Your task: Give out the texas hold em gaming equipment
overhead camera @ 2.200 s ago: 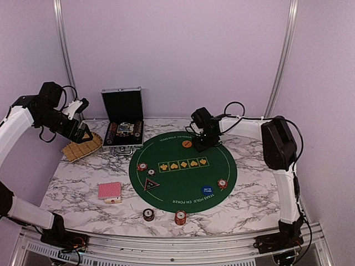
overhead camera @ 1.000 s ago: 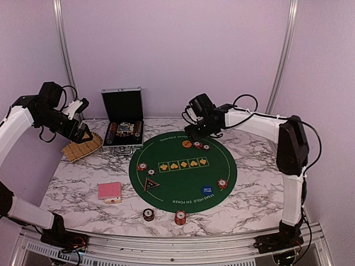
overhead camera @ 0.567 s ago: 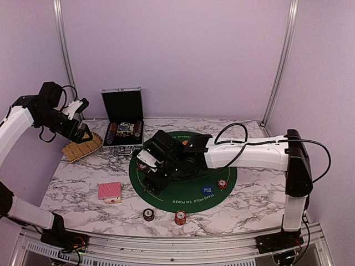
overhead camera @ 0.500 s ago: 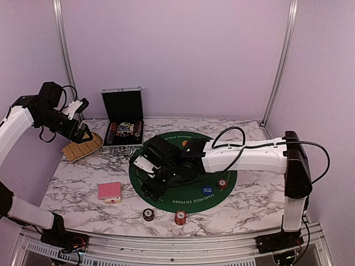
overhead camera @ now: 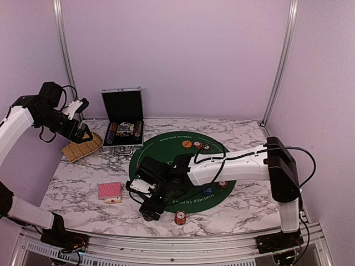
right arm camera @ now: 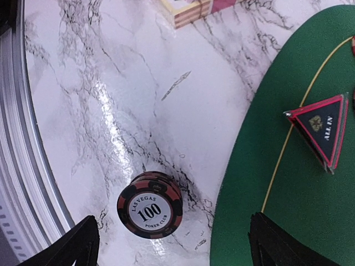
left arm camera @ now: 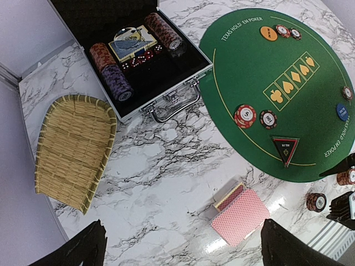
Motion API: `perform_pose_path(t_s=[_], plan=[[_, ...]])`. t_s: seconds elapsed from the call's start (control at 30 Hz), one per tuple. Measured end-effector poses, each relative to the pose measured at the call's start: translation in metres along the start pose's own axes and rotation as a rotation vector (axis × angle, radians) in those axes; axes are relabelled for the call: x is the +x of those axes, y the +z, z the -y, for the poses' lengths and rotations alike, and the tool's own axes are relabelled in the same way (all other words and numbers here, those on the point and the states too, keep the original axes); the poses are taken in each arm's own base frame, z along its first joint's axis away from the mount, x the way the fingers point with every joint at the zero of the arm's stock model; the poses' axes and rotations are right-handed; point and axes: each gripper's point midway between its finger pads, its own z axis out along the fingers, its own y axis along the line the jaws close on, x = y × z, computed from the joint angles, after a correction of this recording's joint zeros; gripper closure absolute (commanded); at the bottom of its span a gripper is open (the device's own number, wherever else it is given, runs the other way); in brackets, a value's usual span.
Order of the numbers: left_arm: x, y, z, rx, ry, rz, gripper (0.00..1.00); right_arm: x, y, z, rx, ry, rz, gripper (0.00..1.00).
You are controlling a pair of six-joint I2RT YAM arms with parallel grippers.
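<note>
- Target: dark "100" poker chip stack point(right arm camera: 150, 205), on the marble just off the green felt mat's point(right arm camera: 266, 183) near-left rim, clear of the felt.
- My right gripper point(right arm camera: 172, 238) hangs over it with the fingers spread wide and nothing held; the stack sits nearer one finger than the other.
- Risk: off-centre as I am, the nearer finger would likely meet the stack first and push it, so the chips shear or scatter.
- Risk: a side squeeze may catch only the upper chips and leave the lower ones behind.
- Risk: my other finger is over the mat's rim; going down there could snag the felt or nudge the triangular "ALL IN" button point(right arm camera: 321, 130) just inside the rim.
- Risk: my forearm lies across the mat, so a low sweep could drag chips or buttons under it.
- The red chip stack point(overhead camera: 180, 217) off the mat's near rim and the red-backed card deck point(left arm camera: 239, 216) off its left are also near my wrist.
- My left gripper point(left arm camera: 183, 244) is wide open and empty, well off the mat's far-left side above the wicker tray point(left arm camera: 75, 147).
- Hidden: in the top view my wrist covers the target; the wrist view shows my fingertips only at its lower edge; I cannot tell chip count or my height above the stack.
</note>
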Motion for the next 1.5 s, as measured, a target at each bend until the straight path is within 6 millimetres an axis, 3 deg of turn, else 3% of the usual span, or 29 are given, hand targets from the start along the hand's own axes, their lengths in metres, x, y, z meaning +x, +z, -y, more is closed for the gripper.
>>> perform_pose_path(t_s=[0.23,0.8,1.5], plan=[[0.000,0.000,0.000,0.000,0.000,0.000,0.01,0.013,0.015,-0.012,-0.030,-0.028,-0.053,0.19],[0.000,0.000,0.000,0.000,0.000,0.000,0.01,0.014,0.020,-0.016,-0.036,-0.042,-0.062,0.50],[0.000,0.000,0.000,0.000,0.000,0.000,0.01,0.013,0.020,-0.019,-0.038,-0.047,-0.058,0.68]])
